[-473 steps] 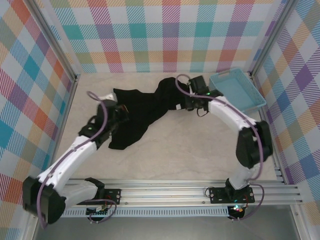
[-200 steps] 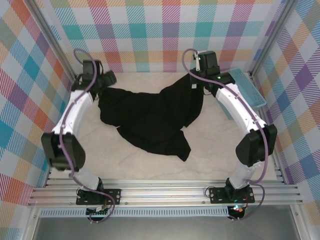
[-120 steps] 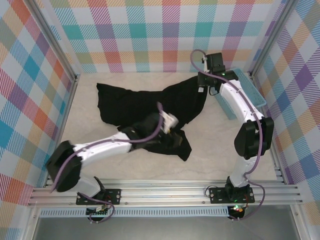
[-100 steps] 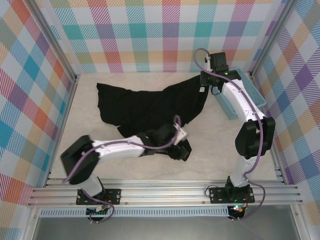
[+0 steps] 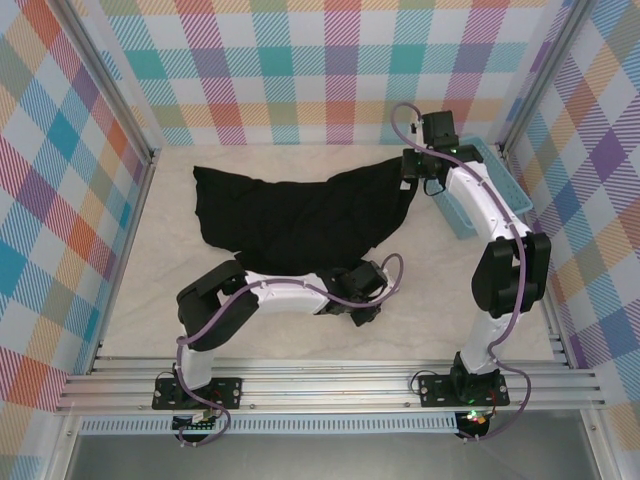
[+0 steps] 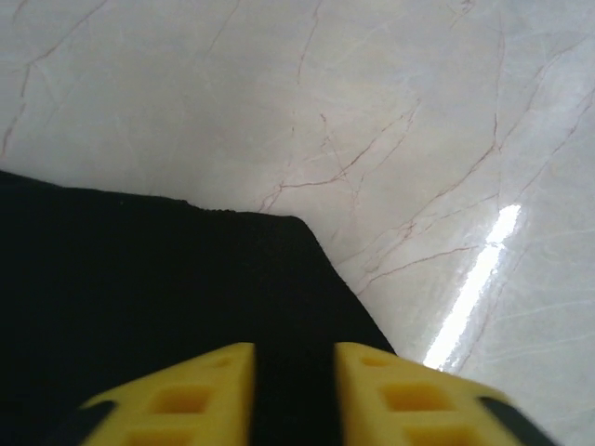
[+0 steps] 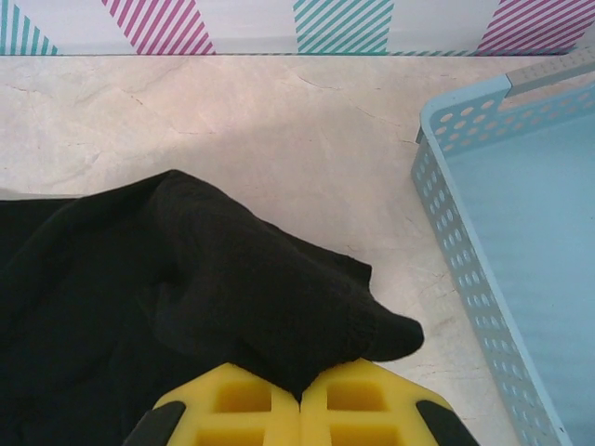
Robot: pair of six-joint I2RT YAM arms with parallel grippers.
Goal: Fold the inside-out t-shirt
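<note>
T-shirt (image 5: 300, 215) (just one) sits between one pair of jaws.

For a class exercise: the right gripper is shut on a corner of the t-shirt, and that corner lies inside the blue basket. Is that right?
Not quite. The right gripper is shut on a corner of the t-shirt, but that corner is outside the basket, over the table beside it, as the right wrist view shows.

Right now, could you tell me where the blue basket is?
The blue basket sits at the far right corner in the top view, just right of the right gripper pinching the t-shirt.
</note>
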